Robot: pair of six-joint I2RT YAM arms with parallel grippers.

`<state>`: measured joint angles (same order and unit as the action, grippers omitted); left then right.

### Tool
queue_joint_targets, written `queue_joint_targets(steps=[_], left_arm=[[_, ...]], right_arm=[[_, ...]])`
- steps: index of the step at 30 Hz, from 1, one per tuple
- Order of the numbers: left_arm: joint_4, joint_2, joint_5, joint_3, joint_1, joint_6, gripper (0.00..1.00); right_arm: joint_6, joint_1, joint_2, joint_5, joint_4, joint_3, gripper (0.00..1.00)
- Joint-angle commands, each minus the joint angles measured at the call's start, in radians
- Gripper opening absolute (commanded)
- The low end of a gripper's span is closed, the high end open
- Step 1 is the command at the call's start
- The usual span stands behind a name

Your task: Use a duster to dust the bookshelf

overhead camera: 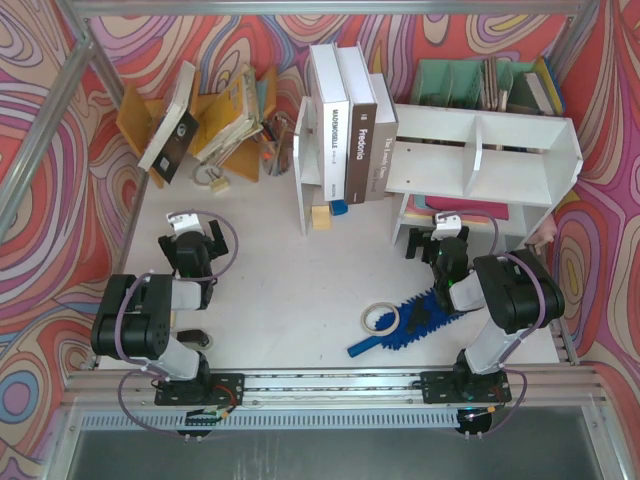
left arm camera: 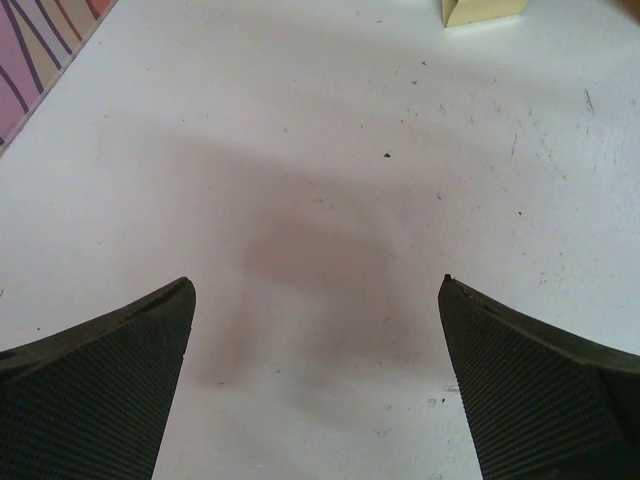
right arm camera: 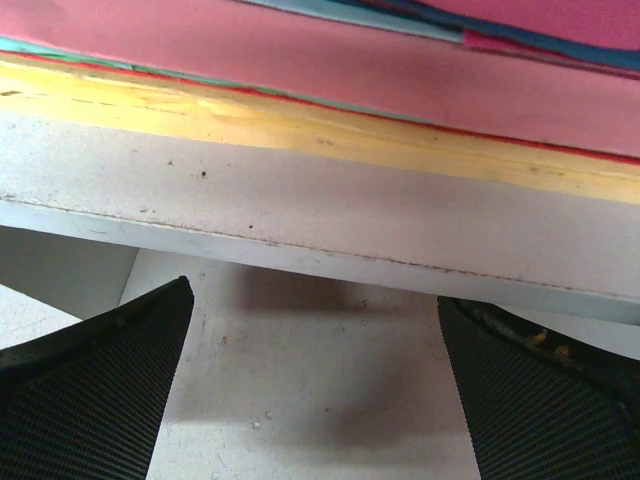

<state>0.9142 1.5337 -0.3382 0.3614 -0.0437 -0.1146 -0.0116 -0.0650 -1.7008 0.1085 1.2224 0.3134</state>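
Duster [overhead camera: 420,312] is laid flat beside right gripper [overhead camera: 438,240], within easy reach. Right gripper and left gripper [overhead camera: 190,240] are both spread wide, nothing grasped.

place: robot lab cell | cues: aluminium frame [overhead camera: 50,125], swirl-patterned walls [overhead camera: 35,290], robot arms [overhead camera: 140,320] on rail [overhead camera: 330,385]

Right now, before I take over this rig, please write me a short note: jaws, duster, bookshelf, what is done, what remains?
Left gripper: jaws open, empty, above the bare table.
Right gripper: jaws open, empty, close in front of the bookshelf, at its lower board.
Duster: lying on the table near the right arm, handle toward the near edge, not held.
Done: nothing that shows.
Left: grasp the duster, then dust the bookshelf.
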Motion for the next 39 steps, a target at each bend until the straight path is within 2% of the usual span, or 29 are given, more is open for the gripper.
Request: queue_joint_targets(steps=[1,22,29,36,39], left_arm=[[-0.003,-0.001,0.01,0.005,0.007,0.019,0.98],[0.004,-0.01,0.022,-0.001,0.006,0.028,0.98],[-0.001,-0.149,-0.045,-0.059,-0.028,0.045,0.98],[-0.232,-0.361,-0.228,-0.048,-0.17,0.112,0.98],[-0.318,-0.454,-0.273,-0.055,-0.208,0.096,0.98]], right_arm=[[-0.015,0.002,0.015,0.014,0.039,0.014,0.99],[-0.01,0.005,0.014,0.003,0.03,0.019,0.99],[-0.015,0.008,0.017,0.003,0.037,0.015,0.99],[-0.044,0.006,0.07,-0.056,0.115,-0.05,0.99],[-0.053,0.0,0.135,-0.055,0.068,-0.056,0.99]])
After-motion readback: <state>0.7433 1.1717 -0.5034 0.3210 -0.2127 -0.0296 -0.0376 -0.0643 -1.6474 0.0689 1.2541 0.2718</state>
